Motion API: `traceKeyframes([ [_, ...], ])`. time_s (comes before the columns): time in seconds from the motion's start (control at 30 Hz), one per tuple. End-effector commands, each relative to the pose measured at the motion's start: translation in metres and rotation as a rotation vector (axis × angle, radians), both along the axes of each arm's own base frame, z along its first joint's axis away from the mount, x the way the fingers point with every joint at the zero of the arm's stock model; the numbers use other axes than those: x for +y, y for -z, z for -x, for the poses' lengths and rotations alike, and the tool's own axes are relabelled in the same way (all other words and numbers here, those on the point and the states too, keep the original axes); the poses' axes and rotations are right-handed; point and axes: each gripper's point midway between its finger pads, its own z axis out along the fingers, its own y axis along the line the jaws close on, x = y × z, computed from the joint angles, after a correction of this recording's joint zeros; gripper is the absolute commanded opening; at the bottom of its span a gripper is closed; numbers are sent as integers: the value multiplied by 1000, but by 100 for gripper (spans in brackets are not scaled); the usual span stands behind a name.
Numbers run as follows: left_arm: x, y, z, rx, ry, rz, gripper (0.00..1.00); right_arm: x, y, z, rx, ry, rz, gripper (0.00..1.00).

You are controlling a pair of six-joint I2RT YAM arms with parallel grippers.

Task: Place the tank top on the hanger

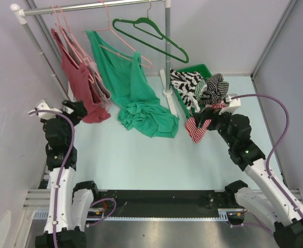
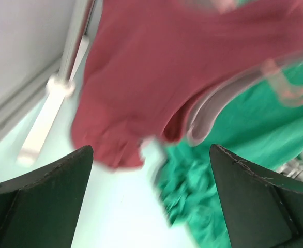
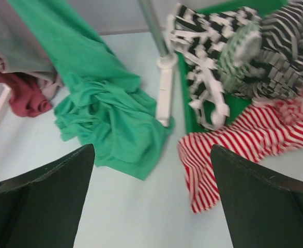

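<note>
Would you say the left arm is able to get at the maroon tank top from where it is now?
Probably yes. The left gripper is open right beside the tank top, whose lower edge hangs just ahead of it in the wrist view, with nothing visible between them.

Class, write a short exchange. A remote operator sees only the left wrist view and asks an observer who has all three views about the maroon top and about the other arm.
Operator: I see blurred maroon cloth close above my open pincer. Is it on a hanger?
Observer: It appears so. The maroon tank top hangs from a pink wire hanger at the left end of the rail.
Operator: And the other arm?
Observer: The right pincer stands open and holds nothing. It is beside a red-and-white striped cloth that hangs out of the green bin.
</note>
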Motion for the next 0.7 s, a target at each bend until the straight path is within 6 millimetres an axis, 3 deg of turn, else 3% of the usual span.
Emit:
traceKeyframes([
  [0.0, -13, 24, 18, 82, 85, -84, 100, -33, 17, 7, 73, 57, -28, 100],
  [0.03, -17, 23, 21, 86, 109, -94, 99, -48, 22, 6, 96, 104, -29, 100],
  [0.13, -33, 22, 32, 98, 206, -163, 99, -66, 24, 13, 104, 143, -39, 100],
  [0.23, -43, 27, 40, 115, 260, -187, 100, -72, 26, 22, 84, 149, -35, 100],
  [0.33, -49, 32, 41, 114, 293, -185, 99, -76, 33, 26, 73, 161, -25, 100],
  [0.67, -55, 33, 42, 105, 329, -203, 99, -71, 30, 28, 39, 133, -35, 100],
])
